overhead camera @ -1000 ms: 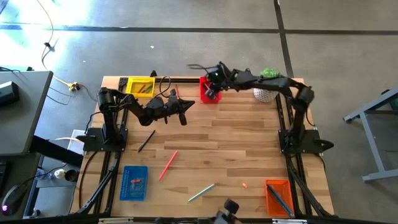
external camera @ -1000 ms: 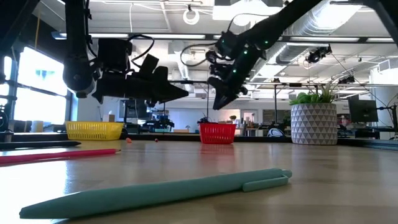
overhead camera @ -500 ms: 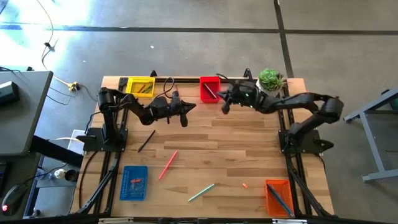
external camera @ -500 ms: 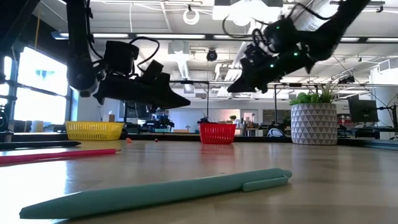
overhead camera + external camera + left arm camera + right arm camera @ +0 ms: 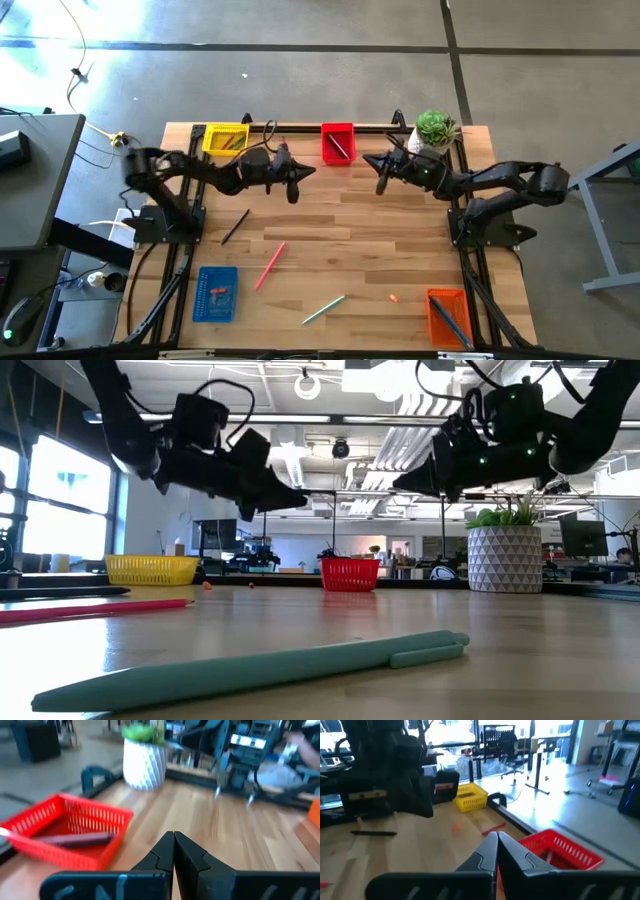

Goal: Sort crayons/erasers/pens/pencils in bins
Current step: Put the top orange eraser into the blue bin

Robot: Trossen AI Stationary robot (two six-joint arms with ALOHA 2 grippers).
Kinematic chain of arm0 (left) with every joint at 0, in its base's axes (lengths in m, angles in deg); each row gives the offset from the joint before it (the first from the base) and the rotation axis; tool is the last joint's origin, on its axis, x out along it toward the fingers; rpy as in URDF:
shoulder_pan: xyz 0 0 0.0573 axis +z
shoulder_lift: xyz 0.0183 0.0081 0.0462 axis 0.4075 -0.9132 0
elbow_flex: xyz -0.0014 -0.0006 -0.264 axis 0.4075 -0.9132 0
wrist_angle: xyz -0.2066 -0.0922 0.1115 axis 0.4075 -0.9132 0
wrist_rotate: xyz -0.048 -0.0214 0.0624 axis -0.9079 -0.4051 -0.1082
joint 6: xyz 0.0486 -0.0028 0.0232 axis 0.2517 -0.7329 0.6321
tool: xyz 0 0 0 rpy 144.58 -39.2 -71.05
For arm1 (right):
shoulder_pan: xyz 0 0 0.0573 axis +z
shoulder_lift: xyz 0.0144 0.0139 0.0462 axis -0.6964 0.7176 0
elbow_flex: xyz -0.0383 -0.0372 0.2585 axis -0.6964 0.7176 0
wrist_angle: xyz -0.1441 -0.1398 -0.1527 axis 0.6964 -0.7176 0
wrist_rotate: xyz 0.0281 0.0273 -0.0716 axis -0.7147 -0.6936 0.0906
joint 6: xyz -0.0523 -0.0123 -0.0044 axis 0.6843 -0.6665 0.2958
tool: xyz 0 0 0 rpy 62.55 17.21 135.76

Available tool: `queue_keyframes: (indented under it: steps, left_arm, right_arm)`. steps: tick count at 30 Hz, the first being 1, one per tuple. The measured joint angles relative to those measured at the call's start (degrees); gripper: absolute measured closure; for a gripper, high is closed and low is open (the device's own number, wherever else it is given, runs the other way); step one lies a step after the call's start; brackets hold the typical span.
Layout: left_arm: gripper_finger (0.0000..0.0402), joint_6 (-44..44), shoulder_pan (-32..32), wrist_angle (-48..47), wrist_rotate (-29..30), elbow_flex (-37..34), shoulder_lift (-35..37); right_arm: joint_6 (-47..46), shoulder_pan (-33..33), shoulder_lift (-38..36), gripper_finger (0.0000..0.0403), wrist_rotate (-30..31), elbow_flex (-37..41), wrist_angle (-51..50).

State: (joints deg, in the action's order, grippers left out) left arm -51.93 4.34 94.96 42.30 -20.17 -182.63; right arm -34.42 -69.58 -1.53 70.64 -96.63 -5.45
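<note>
A long teal plastic pen [image 5: 250, 665] lies across the wooden desk [image 5: 560, 660] closest to the camera. A slim pink pencil [image 5: 95, 609] lies farther back at the left. Along the far edge stand a yellow mesh-sided plastic bin [image 5: 152, 569], a red mesh-sided plastic bin [image 5: 350, 574] and a white faceted plant pot [image 5: 505, 559] holding green leaves. Above, the left hand [image 5: 296, 502] and the right hand [image 5: 400, 482] hang clear of the desk, both pinched together and empty.

yellow bin [image 5: 225, 138]; red bin [image 5: 338, 143], dark pen inside | blue bin [image 5: 215, 293]; orange bin [image 5: 448, 316] | pink pencil [image 5: 270, 264]; teal pen [image 5: 324, 308]; black pen [image 5: 235, 226] | white patterned pot [image 5: 424, 152], green plant | pale wood-plank bench [image 5: 380, 250]
</note>
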Motion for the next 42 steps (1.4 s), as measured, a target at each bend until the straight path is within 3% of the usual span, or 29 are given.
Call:
queue_keyframes:
  steps: [5,10,14,19,22,30,42]
  left_arm:
    - [0.0401,0.4,-1.1,-23.6,1.6,3.8,8.5]
    - [0.0398,-0.9,-4.3,-47.6,9.6,9.3,13.3]
    - [0.0383,-5.9,-6.6,-64.2,12.3,13.9,14.5]
    - [0.0353,-10.3,-6.4,-78.5,13.2,18.4,14.2]
    - [0.033,-11.8,-2.5,-82.6,13.5,19.0,13.7]
    - [0.0268,-10.0,9.4,-79.6,12.9,19.1,9.7]
    - [0.0214,-5.6,13.6,-78.7,20.5,19.0,-1.0]
  right_arm:
    - [0.4,0.1,0.0,0.0402,-5.2,0.3,-2.1]
    - [4.1,0.8,0.0,0.0402,-7.0,0.3,-2.3]
    - [4.8,0.9,0.0,0.0403,-7.0,0.3,-3.0]
    - [3.7,0.9,0.0,0.0403,-6.8,0.3,-0.9]
    - [0.1,1.2,0.0,0.0403,-4.9,0.3,0.0]
    - [2.2,3.0,0.0,0.0403,-3.5,0.3,0.3]
    - [2.7,3.1,0.0,0.0403,-4.3,0.3,1.3]
